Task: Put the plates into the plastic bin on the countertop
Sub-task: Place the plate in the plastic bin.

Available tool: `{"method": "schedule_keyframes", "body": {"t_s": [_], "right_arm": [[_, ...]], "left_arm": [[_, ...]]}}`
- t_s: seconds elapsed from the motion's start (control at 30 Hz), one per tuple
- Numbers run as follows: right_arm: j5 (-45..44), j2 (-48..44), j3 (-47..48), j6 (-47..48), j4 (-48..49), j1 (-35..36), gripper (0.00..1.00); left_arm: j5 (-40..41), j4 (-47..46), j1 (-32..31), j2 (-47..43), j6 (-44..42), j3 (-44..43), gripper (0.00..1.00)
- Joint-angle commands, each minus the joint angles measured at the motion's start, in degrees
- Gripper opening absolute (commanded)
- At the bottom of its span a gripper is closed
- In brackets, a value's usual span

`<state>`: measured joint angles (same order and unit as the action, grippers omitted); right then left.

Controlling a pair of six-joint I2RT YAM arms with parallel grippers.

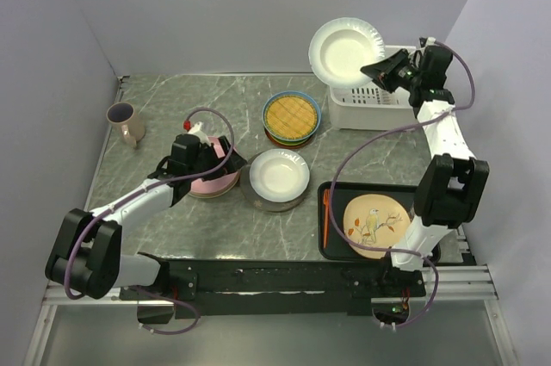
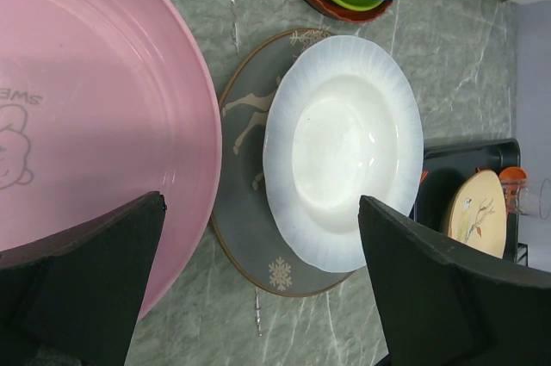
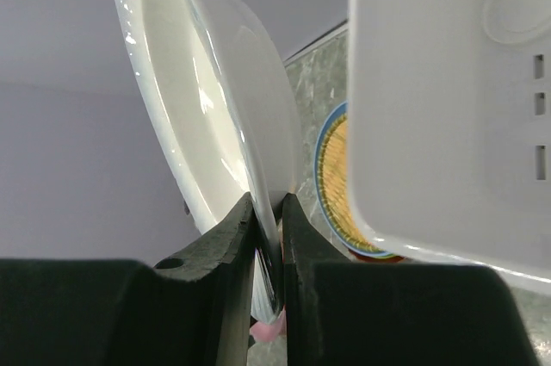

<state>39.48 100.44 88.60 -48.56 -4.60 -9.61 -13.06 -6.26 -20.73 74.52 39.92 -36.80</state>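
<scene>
My right gripper (image 1: 379, 71) is shut on the rim of a white fluted plate (image 1: 345, 52), held tilted in the air just left of the white plastic bin (image 1: 372, 108); the right wrist view shows the plate (image 3: 202, 116) edge-on between the fingers beside the bin wall (image 3: 448, 99). My left gripper (image 1: 222, 162) is open and empty over the pink plate (image 1: 215, 181), whose face takes up the left part of the left wrist view (image 2: 86, 116). Another white fluted plate (image 2: 344, 151) lies on the dark grey deer plate (image 2: 245, 211). A yellow lattice plate (image 1: 291, 114) tops a stack.
A flat black tray (image 1: 336, 245) at the near right holds a cream bird plate (image 1: 375, 225) and an orange utensil (image 1: 325, 215). A tan mug (image 1: 126, 121) stands at the far left of the countertop (image 1: 172, 99). Walls close in on both sides.
</scene>
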Motion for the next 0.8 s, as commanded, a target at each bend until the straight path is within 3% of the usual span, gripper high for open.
{"method": "schedule_keyframes", "body": {"t_s": [0.0, 0.43, 0.77], "right_arm": [[0.7, 1.5, 4.9, -4.0, 9.2, -1.9, 0.0], [-4.1, 12.1, 21.4, 0.4, -2.7, -3.0, 0.0], [-11.0, 14.3, 24.7, 7.2, -12.4, -3.8, 0.0]], "left_arm": [[-1.4, -2.6, -0.5, -0.3, 0.1, -0.4, 0.99], [-3.5, -5.3, -1.4, 2.2, 0.9, 0.8, 0.99], [-3.8, -5.0, -1.7, 2.8, 0.5, 0.7, 0.99]]}}
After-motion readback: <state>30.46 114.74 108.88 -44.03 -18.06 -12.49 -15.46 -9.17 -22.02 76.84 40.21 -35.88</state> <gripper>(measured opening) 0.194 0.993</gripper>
